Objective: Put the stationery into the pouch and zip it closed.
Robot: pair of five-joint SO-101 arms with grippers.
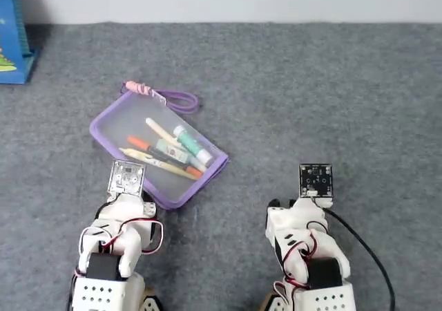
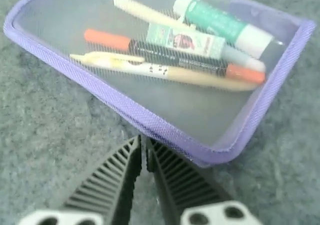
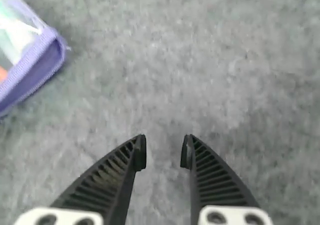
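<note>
Stationery is all inside the pouch, flat on the mat ahead of your left arm. Zip looks closed, but you can't confirm it. Left gripper is pinched together, empty, just beside the pouch's edge. Right gripper is slightly parted over the mat.

— What lies under the right gripper?
— Grey felt mat. The two black ribbed fingers stand apart at the tips, and the mat shows through the gap between them.
— Is the pouch anywhere near?
— One purple corner of it lies flat on the mat, well apart from the fingertips. The zip edge runs along its side.
— Can you see its contents?
— Blurred hints of orange and pale green behind the clear face; I cannot tell which items they are.
</note>
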